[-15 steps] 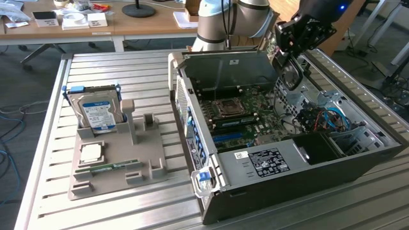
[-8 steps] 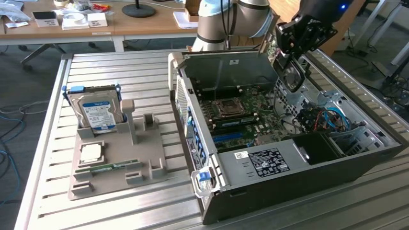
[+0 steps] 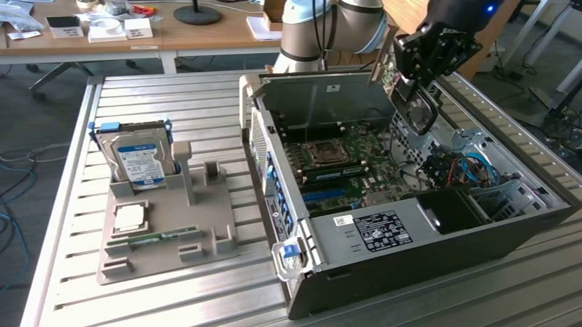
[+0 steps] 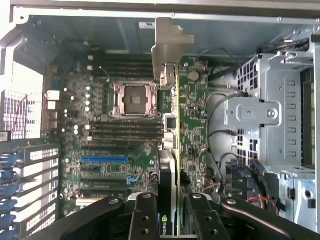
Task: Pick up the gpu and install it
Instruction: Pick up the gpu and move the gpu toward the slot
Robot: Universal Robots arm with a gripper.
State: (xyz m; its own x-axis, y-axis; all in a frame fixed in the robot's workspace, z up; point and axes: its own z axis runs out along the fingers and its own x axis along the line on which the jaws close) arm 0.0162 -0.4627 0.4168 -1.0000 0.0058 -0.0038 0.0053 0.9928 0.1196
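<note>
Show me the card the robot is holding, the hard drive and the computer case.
card (image 4: 169, 165), wrist view, on its dark face.
hard drive (image 3: 141, 162), exterior view, on its blue-white label.
computer case (image 3: 427, 266), exterior view, on its dark outer wall.

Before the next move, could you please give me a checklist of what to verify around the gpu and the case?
1. Grip: ok. The gripper is shut on the gpu, with a finger on each side.
2. Height: ok. The gpu hangs above the motherboard, not touching it.
3. Case open: ok.
4. Blue slot empty: ok.
5. Alignment: not ok. The gpu lies crosswise to the blue slot.
6. Cables clear of the gpu: cannot tell.
</note>
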